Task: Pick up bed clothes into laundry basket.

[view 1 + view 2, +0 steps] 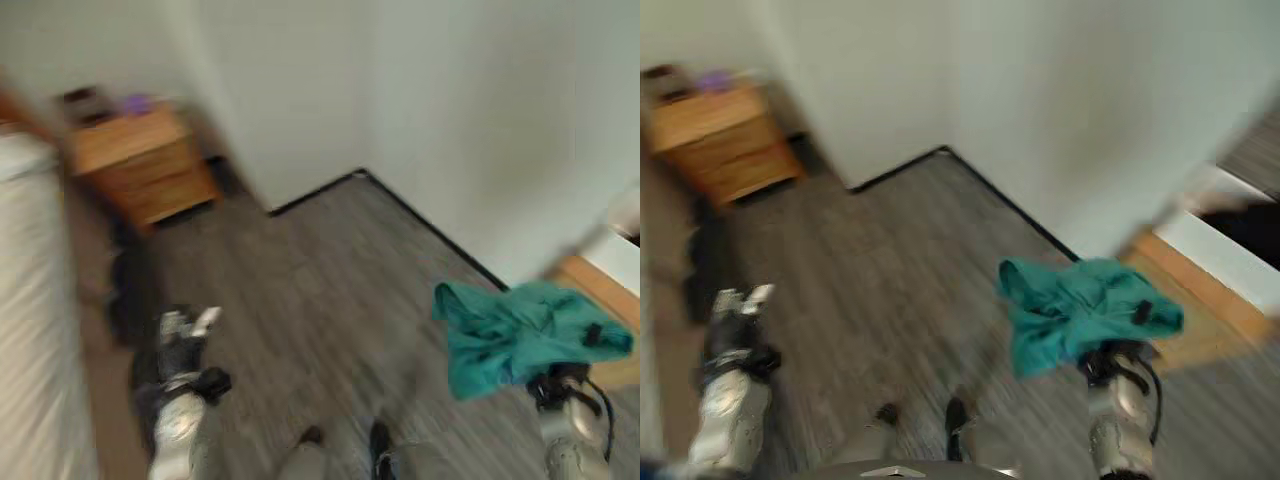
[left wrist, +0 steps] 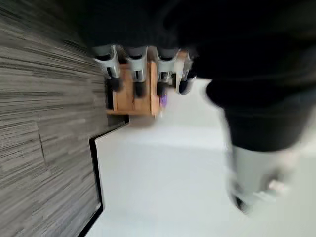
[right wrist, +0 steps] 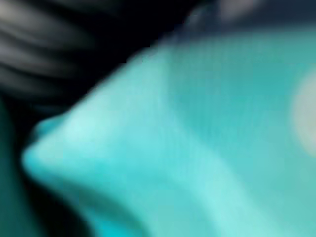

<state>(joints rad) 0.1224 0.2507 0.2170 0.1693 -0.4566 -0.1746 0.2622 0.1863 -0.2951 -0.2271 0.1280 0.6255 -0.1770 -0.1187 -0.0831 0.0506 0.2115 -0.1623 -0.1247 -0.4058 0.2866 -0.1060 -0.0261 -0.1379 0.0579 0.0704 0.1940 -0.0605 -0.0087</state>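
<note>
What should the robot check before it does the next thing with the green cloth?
1. Cloth off the floor: ok. The green cloth hangs up in the air at the right arm's end.
2. Right hand's hold on it: ok. It holds the cloth up.
3. Left hand free: ok. Its fingers are straight and hold nothing.
4. Basket in sight: ok. I see a wooden nightstand, a bed and white walls, and part of a white basket at the right edge.
5. Floor ahead free of things to trip on: ok.

teal cloth (image 3: 197,138), close up, dark ribbed cover (image 3: 44,39)
</note>
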